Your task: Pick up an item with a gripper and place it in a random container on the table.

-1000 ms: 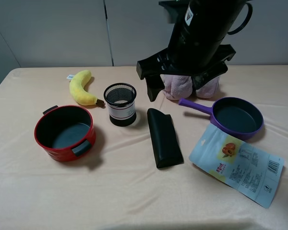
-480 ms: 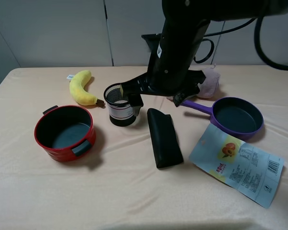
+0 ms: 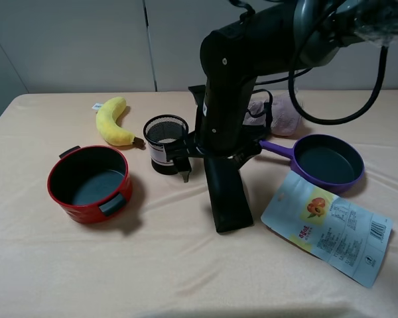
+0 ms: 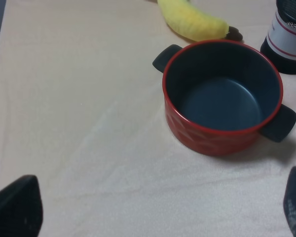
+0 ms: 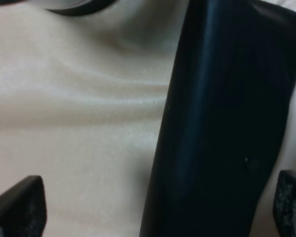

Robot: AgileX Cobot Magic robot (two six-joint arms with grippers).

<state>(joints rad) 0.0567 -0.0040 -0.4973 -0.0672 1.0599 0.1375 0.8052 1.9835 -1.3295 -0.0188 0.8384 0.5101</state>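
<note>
Right wrist: right gripper [image 5: 154, 205] spread wide, unclenched, straddling black case [image 5: 227, 123] lying on table [image 5: 64, 133].

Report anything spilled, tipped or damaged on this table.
Nothing stands out. The red pot, mesh cup and purple pan stand upright; the black case and snack pouch lie flat and intact. The peach cloth is merely wrinkled.

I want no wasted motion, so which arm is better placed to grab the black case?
Right. The right gripper hangs open over the black case, a finger on each side. The left gripper sits off by the red pot, with the case out of its view.
</note>
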